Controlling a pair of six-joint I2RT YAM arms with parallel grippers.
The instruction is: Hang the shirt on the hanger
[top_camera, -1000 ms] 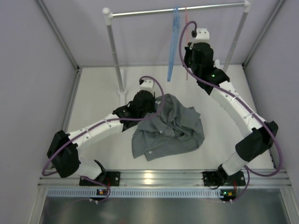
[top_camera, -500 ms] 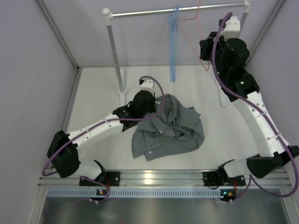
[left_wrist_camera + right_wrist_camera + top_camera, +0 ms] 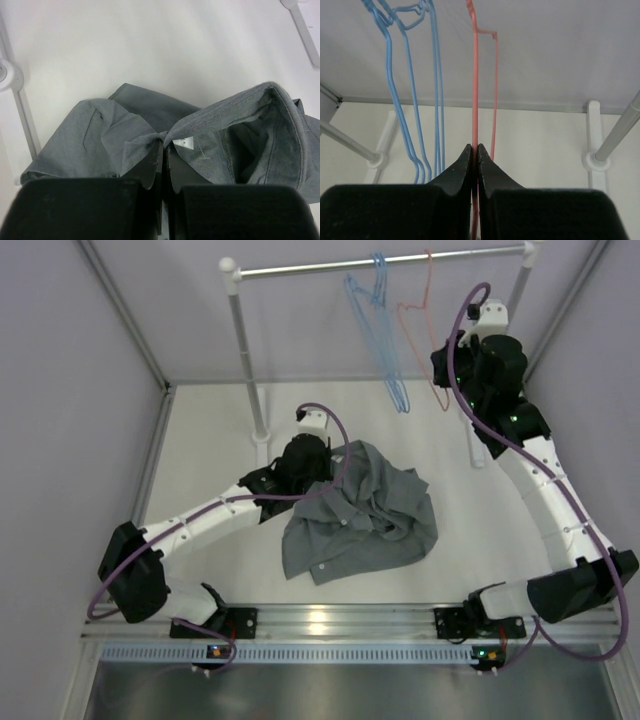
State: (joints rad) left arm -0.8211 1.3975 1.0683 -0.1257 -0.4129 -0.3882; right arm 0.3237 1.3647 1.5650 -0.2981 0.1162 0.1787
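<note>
Between my right gripper's (image 3: 474, 147) fingers sits a wire of the pink hanger (image 3: 474, 85). The jaws are clamped tight on it, and the wire runs straight up from the tips. Its hook reaches the rail (image 3: 300, 266) above the gripper; I cannot tell whether it rests there. Just left of this gripper, in its wrist view, hang the light blue hangers (image 3: 415, 100), apart from the pink one.

Above the desk (image 3: 210, 430), my left gripper (image 3: 164, 150) is clenched on the shirt (image 3: 235, 125), pinching a fold of grey cloth at the collar. The small white neck label (image 3: 186, 143) lies just right of the fingertips. The collar stands open to the right of the gripper, and the remaining cloth lies crumpled on the desk beyond it. From the top view, the shirt is well apart from the hanger.
</note>
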